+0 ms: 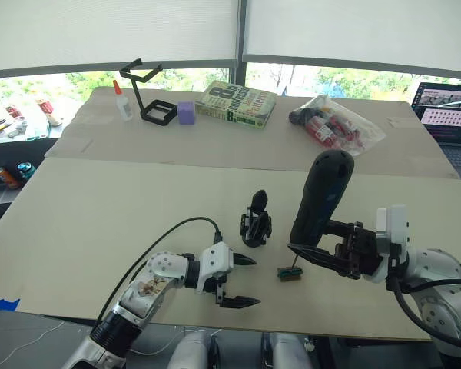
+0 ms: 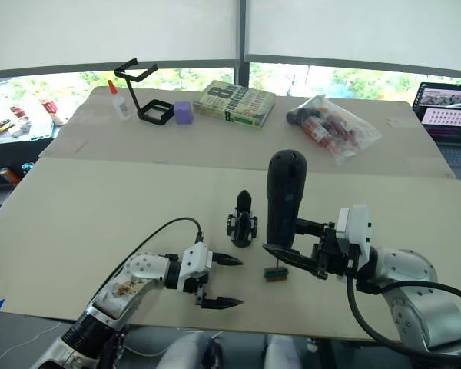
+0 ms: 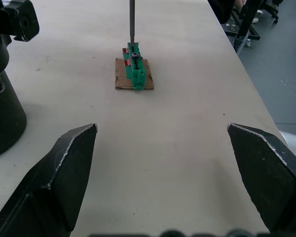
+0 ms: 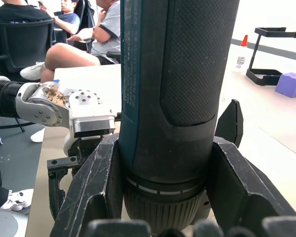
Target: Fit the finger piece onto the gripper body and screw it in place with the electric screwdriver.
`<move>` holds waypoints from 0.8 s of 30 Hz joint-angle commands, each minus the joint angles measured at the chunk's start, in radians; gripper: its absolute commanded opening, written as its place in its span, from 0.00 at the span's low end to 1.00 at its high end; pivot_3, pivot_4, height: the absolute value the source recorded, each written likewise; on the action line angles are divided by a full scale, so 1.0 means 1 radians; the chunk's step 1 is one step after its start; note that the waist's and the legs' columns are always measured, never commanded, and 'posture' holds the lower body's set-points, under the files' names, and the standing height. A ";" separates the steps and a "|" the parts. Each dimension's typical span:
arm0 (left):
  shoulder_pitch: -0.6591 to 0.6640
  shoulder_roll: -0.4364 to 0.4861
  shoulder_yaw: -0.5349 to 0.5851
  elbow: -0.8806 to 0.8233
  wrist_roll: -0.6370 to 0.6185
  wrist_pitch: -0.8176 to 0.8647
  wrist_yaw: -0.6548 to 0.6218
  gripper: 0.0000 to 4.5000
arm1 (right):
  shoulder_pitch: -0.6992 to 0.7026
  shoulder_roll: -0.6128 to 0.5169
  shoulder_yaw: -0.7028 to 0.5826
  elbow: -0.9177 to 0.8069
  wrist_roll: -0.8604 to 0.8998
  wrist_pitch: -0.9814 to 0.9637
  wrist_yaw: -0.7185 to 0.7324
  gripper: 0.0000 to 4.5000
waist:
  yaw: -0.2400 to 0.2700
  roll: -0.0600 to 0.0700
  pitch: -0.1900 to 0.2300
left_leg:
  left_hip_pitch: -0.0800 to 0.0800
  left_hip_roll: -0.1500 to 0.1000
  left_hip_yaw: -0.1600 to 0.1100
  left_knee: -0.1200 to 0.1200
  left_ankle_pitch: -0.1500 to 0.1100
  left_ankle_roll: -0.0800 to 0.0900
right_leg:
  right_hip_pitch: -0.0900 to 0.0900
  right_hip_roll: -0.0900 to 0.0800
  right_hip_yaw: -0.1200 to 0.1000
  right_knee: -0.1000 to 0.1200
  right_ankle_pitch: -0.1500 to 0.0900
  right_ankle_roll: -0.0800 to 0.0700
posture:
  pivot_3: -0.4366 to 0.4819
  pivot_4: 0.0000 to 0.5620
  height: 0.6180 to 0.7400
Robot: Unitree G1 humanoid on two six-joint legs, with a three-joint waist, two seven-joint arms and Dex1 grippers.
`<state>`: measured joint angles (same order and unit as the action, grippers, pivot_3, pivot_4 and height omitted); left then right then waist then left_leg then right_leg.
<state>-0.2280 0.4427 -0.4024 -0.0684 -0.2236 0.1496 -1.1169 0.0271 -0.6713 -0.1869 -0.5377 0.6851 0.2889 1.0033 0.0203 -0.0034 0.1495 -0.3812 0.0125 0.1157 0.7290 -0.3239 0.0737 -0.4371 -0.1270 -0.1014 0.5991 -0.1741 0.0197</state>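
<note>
On the far left of the table [image 1: 100, 223], whose top is a smooth matte sheet of pale beige board, stand a small white glue bottle [image 1: 123, 102] with a red cap, a black wire-frame stand [image 1: 148, 96] of thin angular bars, and a small lilac cube [image 1: 186, 113]. Nearer the robot, the left gripper [image 1: 242, 281] hovers low over the near edge of the table with its two black, pointed, hard plastic fingers [image 3: 64, 173] spread wide apart and nothing between them. Just right of it, towards the middle of the board, the gripper body [image 1: 257, 224] stands upright: a chunky black mechanism whose pointed finger aims up and slightly away from the robot, so its long axis is close to vertical. Behind it at the far edge lies a green-and-white book [image 1: 237, 104]. Right of the gripper body sits a small green block [image 3: 135, 72] on a square of brown cardboard. The thin metal bit of the electric screwdriver [image 1: 319, 200] comes down onto the top of this block. The screwdriver is a thick black cylinder with a fine-grained textured grip and a rounded top; it stands nearly upright, leaning a little, bit down and rounded end up. The right gripper [image 1: 311, 254] is clamped around its lower barrel, a black finger [image 4: 96, 192] pressed to each side. Farther right at the back lies a crinkled clear plastic bag [image 1: 338, 123] of small bottles, and a laptop [image 1: 449, 111] sits at the right edge.
</note>
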 commanded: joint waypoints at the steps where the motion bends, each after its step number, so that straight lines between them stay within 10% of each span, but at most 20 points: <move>1: -0.004 -0.002 0.005 -0.026 -0.004 -0.007 -0.002 0.99 | -0.007 0.008 -0.017 -0.030 0.019 -0.034 0.007 0.43 | 0.000 0.000 0.000 | 0.000 0.000 0.000 0.000 0.000 0.000 | 0.000 0.000 0.000 0.000 0.000 0.000 | 0.48 0.27 1.00; 24: -0.002 -0.002 0.004 -0.028 -0.003 -0.004 0.000 0.99 | 0.005 0.013 -0.006 -0.028 0.005 -0.037 0.000 0.43 | -0.001 0.000 0.000 | 0.000 0.000 0.000 0.000 0.000 0.000 | 0.000 0.000 0.000 0.000 0.000 0.000 | 0.48 0.27 1.00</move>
<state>-0.2280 0.4424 -0.4024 -0.0684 -0.2236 0.1498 -1.1167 0.0444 -0.6639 -0.1751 -0.5377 0.6786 0.2889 1.0017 0.0188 -0.0034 0.1495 -0.3812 0.0126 0.1157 0.7291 -0.3239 0.0737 -0.4371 -0.1270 -0.1014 0.5994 -0.1741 0.0197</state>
